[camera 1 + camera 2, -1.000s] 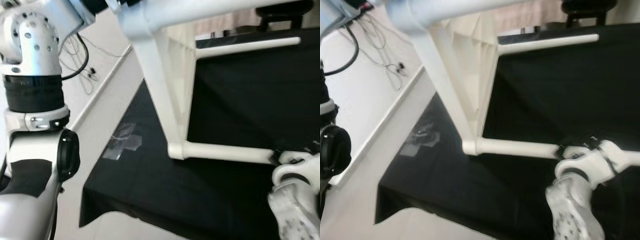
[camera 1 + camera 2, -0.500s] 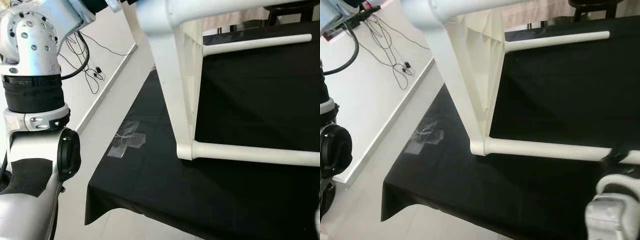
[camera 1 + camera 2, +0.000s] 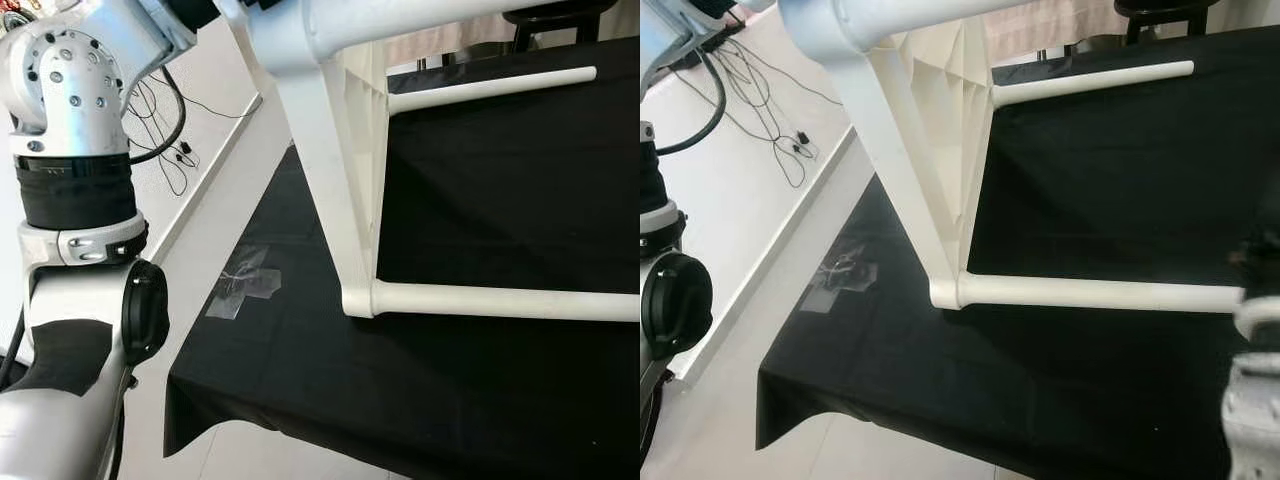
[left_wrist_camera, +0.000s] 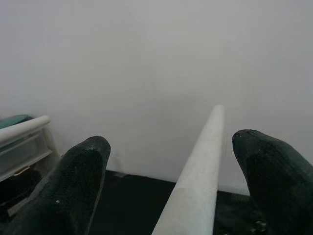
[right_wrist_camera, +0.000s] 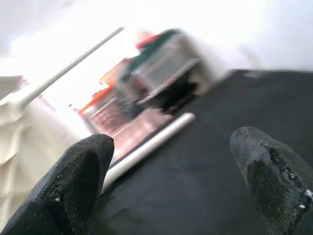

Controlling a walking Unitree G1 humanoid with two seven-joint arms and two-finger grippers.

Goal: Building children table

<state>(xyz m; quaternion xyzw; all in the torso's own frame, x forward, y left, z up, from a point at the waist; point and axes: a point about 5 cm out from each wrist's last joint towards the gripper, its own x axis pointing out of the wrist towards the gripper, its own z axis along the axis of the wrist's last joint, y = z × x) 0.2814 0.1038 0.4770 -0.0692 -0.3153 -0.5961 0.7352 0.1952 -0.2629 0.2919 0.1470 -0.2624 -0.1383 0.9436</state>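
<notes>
Children's table (image 3: 340, 180), white plastic, is tipped on its side over the black cloth (image 3: 470, 380), one leg (image 3: 500, 300) lying flat along it and another (image 3: 490, 88) reaching out further back. Left gripper (image 4: 168, 196) is spread wide with a white leg (image 4: 195, 186) running between its fingers (image 4: 73, 191), though I can't quite tell if either pad touches it. Right gripper (image 5: 171, 186) gapes just as wide above the cloth, holding nothing, the blurred view beyond it showing a leg (image 5: 146, 144).

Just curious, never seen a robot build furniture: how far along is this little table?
Done: four white legs are on the white tabletop, which lies on its side on the black cloth. In hand: the left gripper is open around one leg. Left: standing it upright.
</notes>
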